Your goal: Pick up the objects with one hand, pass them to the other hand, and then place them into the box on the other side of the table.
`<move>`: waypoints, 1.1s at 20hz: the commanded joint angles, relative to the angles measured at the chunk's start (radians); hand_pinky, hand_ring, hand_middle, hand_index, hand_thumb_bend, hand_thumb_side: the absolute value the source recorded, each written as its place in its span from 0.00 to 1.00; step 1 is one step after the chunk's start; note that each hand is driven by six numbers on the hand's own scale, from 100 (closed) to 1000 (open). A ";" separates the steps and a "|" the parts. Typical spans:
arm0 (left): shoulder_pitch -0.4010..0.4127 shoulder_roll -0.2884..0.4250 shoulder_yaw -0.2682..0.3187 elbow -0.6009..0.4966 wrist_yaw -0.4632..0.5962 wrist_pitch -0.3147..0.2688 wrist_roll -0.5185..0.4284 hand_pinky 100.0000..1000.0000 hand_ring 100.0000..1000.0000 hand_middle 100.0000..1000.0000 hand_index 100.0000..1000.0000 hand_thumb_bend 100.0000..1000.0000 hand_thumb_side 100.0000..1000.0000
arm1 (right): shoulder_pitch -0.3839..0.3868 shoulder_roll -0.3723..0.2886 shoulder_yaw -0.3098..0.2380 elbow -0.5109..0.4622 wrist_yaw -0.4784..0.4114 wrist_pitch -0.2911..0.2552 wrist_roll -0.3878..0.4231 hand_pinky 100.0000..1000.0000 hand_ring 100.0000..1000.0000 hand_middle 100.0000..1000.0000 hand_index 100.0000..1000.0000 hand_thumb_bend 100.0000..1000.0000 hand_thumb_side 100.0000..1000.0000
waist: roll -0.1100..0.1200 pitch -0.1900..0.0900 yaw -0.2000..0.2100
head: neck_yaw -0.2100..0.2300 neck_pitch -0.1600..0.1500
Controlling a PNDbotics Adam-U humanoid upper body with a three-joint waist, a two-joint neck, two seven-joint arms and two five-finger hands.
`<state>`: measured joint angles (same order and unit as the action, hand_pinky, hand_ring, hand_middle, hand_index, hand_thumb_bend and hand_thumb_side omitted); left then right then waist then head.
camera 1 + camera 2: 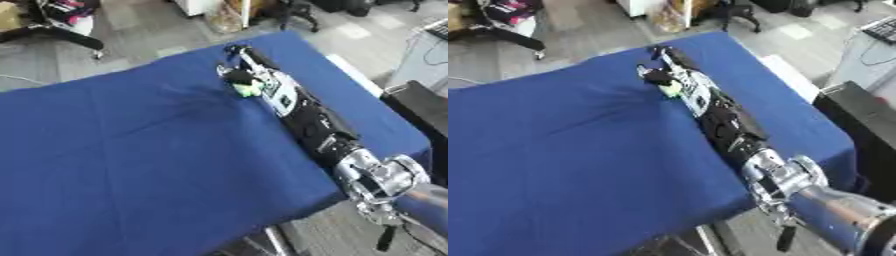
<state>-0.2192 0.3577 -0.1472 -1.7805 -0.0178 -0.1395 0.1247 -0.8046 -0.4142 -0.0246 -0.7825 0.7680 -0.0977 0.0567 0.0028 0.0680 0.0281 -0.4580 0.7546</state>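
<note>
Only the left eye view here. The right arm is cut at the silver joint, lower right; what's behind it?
Observer: A silver arm section runs from that silver joint to the corner.
Operator: Is the hand's green thing clearer?
Observer: No, a little less of it shows: the right hand curls dark fingers over a yellow-green object near the far edge of the table.
Operator: Any box or left hand?
Observer: Neither; just more of a black case beside the table.

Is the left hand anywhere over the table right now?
No, only the right hand shows, stretched across the blue table with a yellow-green object at its fingers.
</note>
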 commanded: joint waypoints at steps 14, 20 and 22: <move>-0.001 -0.006 -0.004 0.009 -0.025 -0.001 -0.003 0.70 0.55 0.63 0.81 0.05 0.83 | -0.023 -0.075 -0.067 0.058 0.316 0.143 -0.166 0.77 0.73 0.88 0.94 0.00 0.48 | 0.004 -0.014 -0.002 | -0.007 -0.003; -0.001 -0.010 -0.006 0.009 -0.027 0.000 -0.006 0.70 0.55 0.63 0.81 0.05 0.83 | -0.013 -0.058 -0.074 0.104 0.174 0.104 -0.081 0.74 0.68 0.87 0.94 0.00 0.81 | 0.008 -0.012 -0.001 | -0.010 -0.007; -0.001 -0.011 -0.006 0.008 -0.027 0.000 -0.006 0.70 0.55 0.63 0.81 0.05 0.83 | -0.010 -0.057 -0.068 0.112 0.126 0.087 -0.042 0.74 0.68 0.87 0.94 0.00 0.82 | 0.009 -0.011 -0.001 | -0.011 -0.007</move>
<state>-0.2112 0.3405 -0.1531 -1.7625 -0.0421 -0.1377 0.1213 -0.8001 -0.4546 -0.0913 -0.6665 0.9257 -0.0021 -0.0052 0.0118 0.0685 0.0267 -0.4651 0.7543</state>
